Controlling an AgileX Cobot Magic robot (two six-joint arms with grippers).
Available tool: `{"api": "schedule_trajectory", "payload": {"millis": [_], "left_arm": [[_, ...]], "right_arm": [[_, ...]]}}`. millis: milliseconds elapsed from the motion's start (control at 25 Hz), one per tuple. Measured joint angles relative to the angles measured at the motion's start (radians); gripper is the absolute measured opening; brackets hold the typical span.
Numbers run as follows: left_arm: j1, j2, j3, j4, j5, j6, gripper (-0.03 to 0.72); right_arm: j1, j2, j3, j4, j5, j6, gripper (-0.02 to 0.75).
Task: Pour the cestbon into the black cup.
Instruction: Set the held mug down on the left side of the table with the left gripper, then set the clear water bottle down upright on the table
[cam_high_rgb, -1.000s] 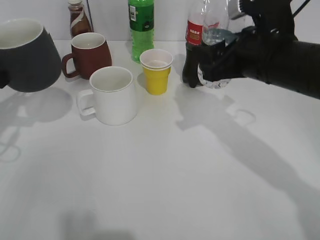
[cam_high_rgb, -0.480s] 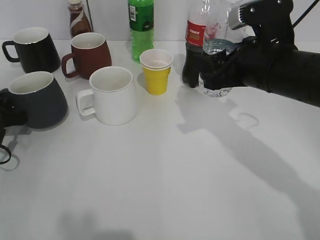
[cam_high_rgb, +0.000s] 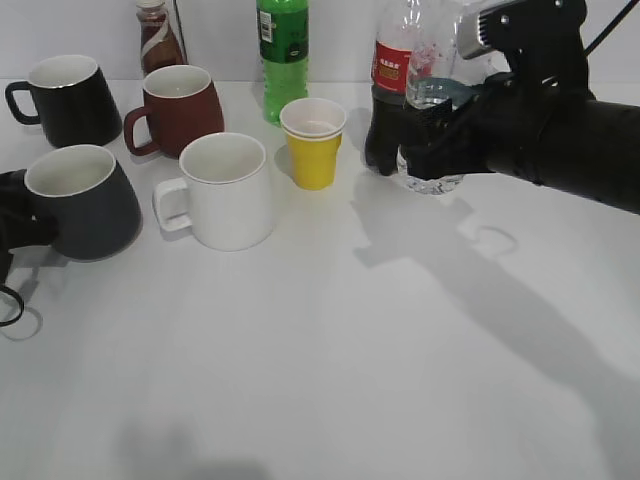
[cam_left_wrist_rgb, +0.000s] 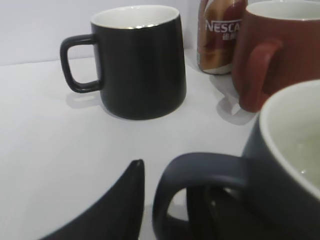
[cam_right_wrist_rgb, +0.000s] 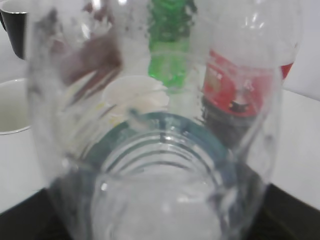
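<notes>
The right gripper (cam_high_rgb: 432, 150) grips the cestbon (cam_high_rgb: 432, 100) upright, beside the cola bottle (cam_high_rgb: 388, 90).

White mug (cam_high_rgb: 225, 190), yellow cup (cam_high_rgb: 313, 142), maroon mug (cam_high_rgb: 178, 108) and green bottle (cam_high_rgb: 283, 55) stand upright.

The black left gripper (cam_high_rgb: 12, 232) sits low at the left edge, fingers (cam_left_wrist_rgb: 107, 210) straddling a mug handle. The black right gripper (cam_high_rgb: 432, 140), raised, clamps a clear bottle.
</notes>
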Motion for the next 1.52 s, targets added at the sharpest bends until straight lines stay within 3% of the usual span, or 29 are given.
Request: {"api": "schedule_trajectory", "payload": {"millis": [360, 760, 960, 1400, 1520], "left_arm": [[0.0, 0.0, 0.053, 0.0, -0.021, 0.0, 0.244], [0.0, -0.085, 0.134, -0.005, -0.024, 0.0, 0.244], [0.0, -0.146, 0.17, -0.005, -0.024, 0.0, 0.244], [0.0, -0.313, 0.199, -0.004, -0.025, 0.0, 0.244], [-0.001, -0.348, 0.199, -0.001, -0.021, 0.0, 0.244]], "right_arm": [[0.0, 0.0, 0.0, 0.006, 0.0, 0.001, 0.459], [-0.004, 0.032, 0.0, 0.11, -0.019, -0.042, 0.459], [-0.005, 0.144, 0.0, 0.169, -0.111, -0.062, 0.459], [-0.005, 0.28, 0.053, 0.172, -0.253, -0.065, 0.459], [-0.005, 0.28, 0.083, 0.173, -0.286, -0.073, 0.522]]}}
